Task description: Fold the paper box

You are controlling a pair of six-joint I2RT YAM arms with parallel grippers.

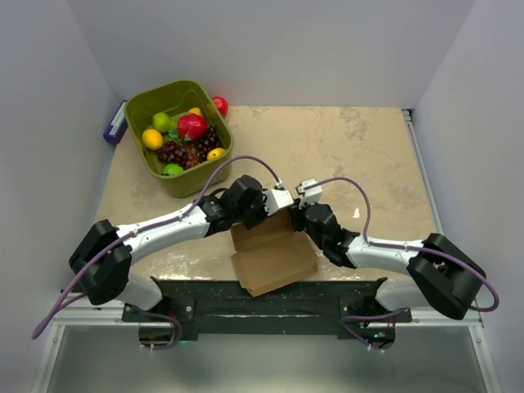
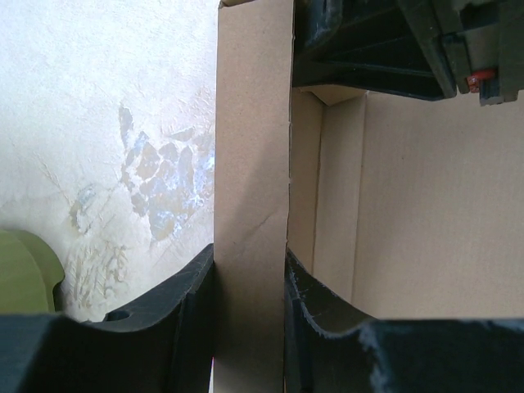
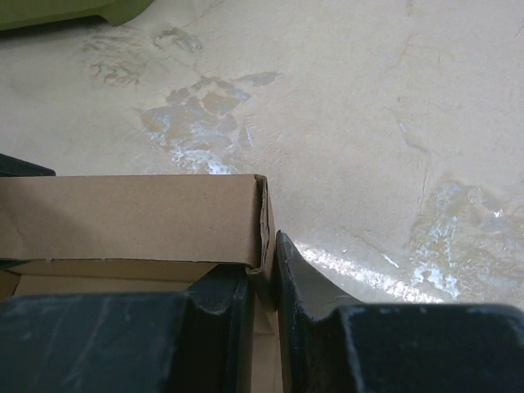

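Note:
A brown paper box lies near the table's front middle, partly raised into shape. My left gripper is shut on the box's far wall, one finger outside and one finger inside. My right gripper is shut on the box's right side wall at its corner, one finger inside and one finger outside. The box's inside floor shows in the left wrist view.
A green bin holding several toy fruits stands at the back left, with a red fruit behind it and a purple object on its left. The bin's edge shows in the right wrist view.

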